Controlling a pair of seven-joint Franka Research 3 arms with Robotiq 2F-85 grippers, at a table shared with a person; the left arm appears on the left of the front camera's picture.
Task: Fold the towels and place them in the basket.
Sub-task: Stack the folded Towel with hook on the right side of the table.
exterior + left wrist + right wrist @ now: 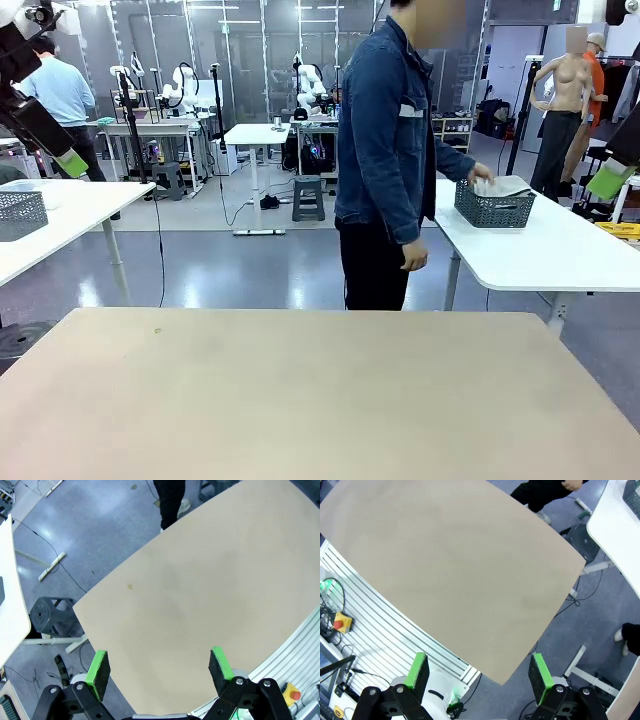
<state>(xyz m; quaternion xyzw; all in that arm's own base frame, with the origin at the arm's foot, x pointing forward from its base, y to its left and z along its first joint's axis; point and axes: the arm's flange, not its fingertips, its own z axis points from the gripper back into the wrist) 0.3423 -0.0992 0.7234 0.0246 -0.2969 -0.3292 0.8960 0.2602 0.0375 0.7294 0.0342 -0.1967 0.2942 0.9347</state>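
Both claws released, left claw (159,672) and right claw (479,672) raised above the beige bench (300,400). Far beyond both, dark grey mesh basket (494,209) holding pale folded towels (503,186) on a white side bench (560,255), a person's hand (481,176) on it. Soft, light, floppy; best pinched at corners.

In the front view, the left hand (70,160) is cut off by the upper left corner, so that only one green-padded finger and part of the arm are seen. The right hand (610,180) is cropped by the right edge; a single green pad is shown. The contents of the basket (493,208) on the white side surface (560,255) are partly covered by the person's hand (480,176), and the pale cloth inside is too small to be told apart as towels. A second basket (20,213) is clipped by the left edge. In the right wrist view, the person (545,490) is cut off by the top edge.
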